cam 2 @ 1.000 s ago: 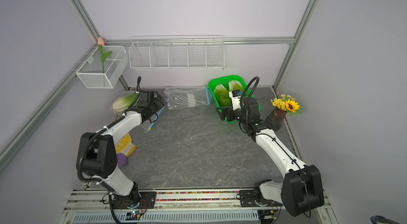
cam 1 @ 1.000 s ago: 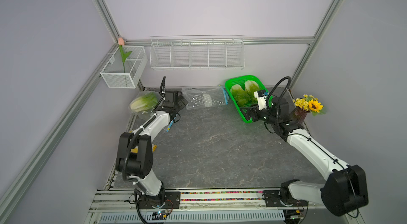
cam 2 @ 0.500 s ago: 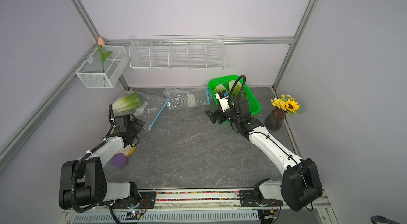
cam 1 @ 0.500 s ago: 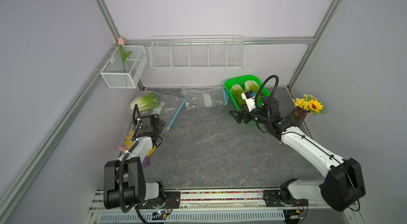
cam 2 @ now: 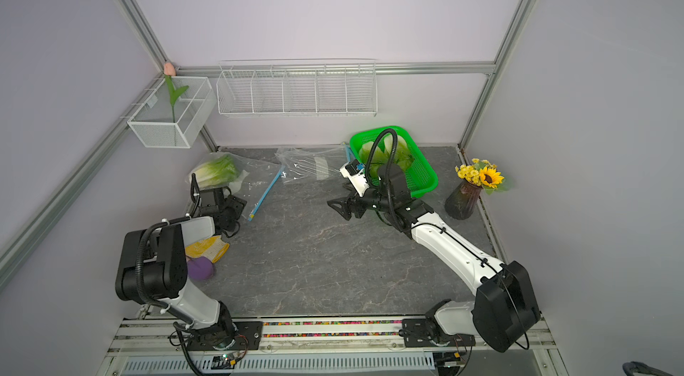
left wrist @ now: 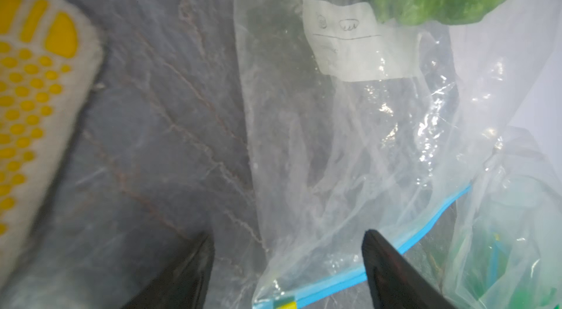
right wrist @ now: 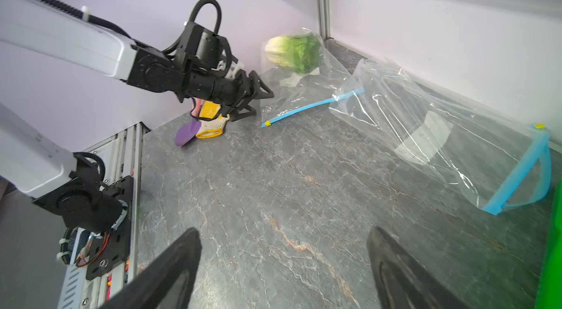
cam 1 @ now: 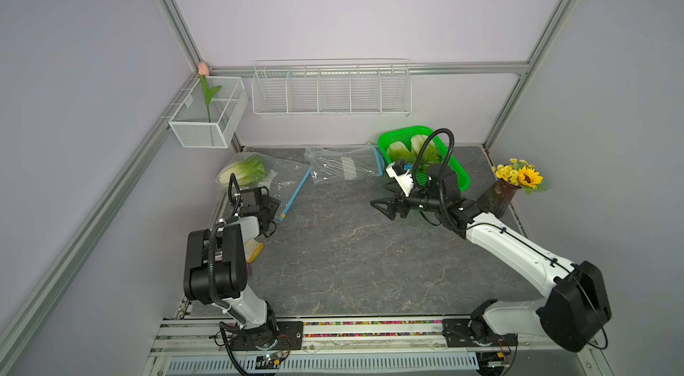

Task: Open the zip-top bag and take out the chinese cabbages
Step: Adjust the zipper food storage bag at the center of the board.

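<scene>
Both arms have shifted in the last second: the left gripper (left wrist: 288, 233) has come back to the near edge of the zip-top bag (cam 1: 285, 178), jaws apart astride its blue zip strip (left wrist: 425, 225) and clamping nothing. One chinese cabbage (cam 1: 244, 170) lies inside that bag in the back left corner, so it is the one left to take out. By the back wall, a second bag (cam 1: 340, 165) lies empty. The right gripper (right wrist: 283, 228), drawn away from the green basket (cam 1: 403, 130), hangs spread and empty; two cabbages (cam 1: 399, 150) already sit in that basket.

Three cabbages (cam 1: 244, 170), two bags (cam 1: 340, 165), one basket (cam 1: 407, 129)
</scene>
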You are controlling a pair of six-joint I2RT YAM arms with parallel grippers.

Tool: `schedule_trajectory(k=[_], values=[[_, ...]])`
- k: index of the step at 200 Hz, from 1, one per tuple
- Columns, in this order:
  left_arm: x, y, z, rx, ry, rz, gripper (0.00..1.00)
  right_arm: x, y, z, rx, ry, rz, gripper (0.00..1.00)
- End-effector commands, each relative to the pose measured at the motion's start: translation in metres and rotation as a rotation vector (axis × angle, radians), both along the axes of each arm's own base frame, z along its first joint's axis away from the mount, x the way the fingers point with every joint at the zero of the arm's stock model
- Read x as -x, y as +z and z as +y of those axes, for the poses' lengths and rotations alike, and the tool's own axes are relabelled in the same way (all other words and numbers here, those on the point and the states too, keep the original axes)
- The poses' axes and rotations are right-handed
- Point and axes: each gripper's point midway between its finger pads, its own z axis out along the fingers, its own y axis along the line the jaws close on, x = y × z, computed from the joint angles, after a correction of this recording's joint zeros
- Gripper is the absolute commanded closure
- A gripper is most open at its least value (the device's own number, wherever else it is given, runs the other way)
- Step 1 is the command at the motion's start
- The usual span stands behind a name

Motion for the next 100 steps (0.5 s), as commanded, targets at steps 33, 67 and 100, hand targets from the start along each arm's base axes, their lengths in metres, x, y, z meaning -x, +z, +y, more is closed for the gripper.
schedule_trajectory(k=[33,67,100], values=[[-0.020,-0.015,-0.006,0.078,-0.001,0.005,0.64,-0.003,-0.007,0.008,0.003,-0.017,0.026,0.12],[-0.016,-0.013,-0.006,0.064,-0.010,0.012,1.00,-0.021,-0.014,0.009,-0.030,-0.132,0.148,0.12],[-0.009,0.012,-0.007,0.035,-0.042,-0.014,1.00,-0.024,-0.019,0.020,-0.023,-0.117,0.256,0.11]])
